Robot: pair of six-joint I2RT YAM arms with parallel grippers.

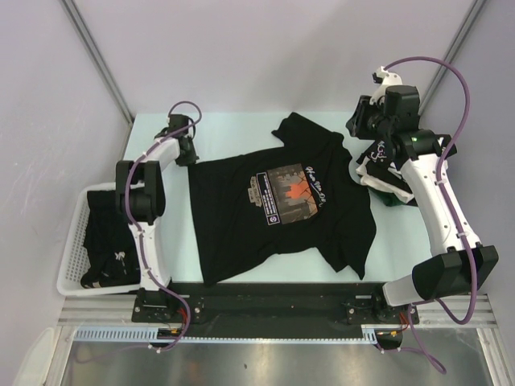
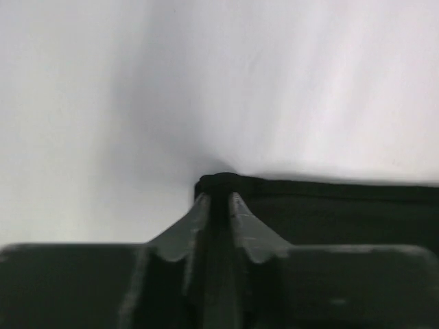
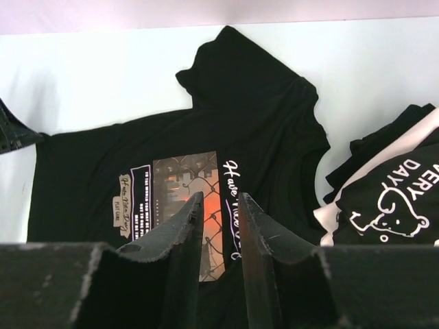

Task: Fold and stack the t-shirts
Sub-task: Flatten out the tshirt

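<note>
Left gripper (image 2: 219,195) pinches the far left hem corner of the black printed t-shirt (image 1: 273,217), which lies flat in the middle and looks soft, light and floppy, best grabbed by its corners, while the right gripper (image 3: 220,199) hangs over it, jaws a little apart and empty.

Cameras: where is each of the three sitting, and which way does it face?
Top external: above and behind the arms, looking down at the table; left arm and right arm show whole.
Left wrist: low over the table, facing the edge of the printed shirt; the left gripper pinches it.
Right wrist: raised, looking down at that shirt; the open right gripper shows.
Shared: top and right wrist both see the folded pile.
</note>
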